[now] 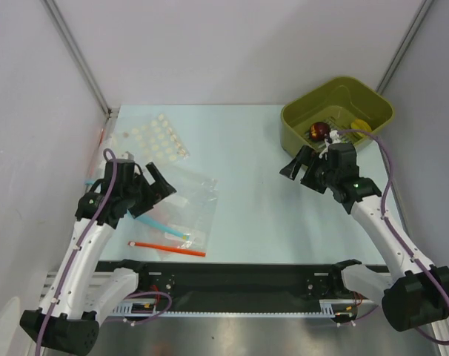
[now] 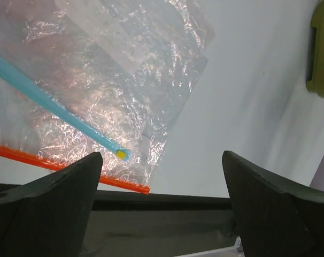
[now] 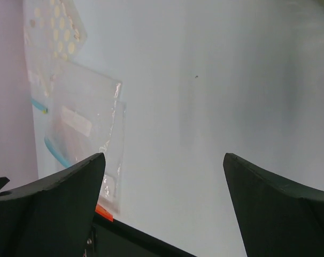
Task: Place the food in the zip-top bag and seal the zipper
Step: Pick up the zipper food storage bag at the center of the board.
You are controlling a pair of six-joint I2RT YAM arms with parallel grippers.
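Clear zip-top bag (image 1: 187, 202), just beside the wide-spread left hand (image 1: 153, 191)

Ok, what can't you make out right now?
- Green fruit: not seen anywhere; top view, the right arm overlaps the bin's near rim.
- Blue zipper: open or sealed unclear; top view, the left claw covers part; left wrist view, the frame edge cuts it.
- Bag layers: left wrist view, glare blurs which sheet is which.
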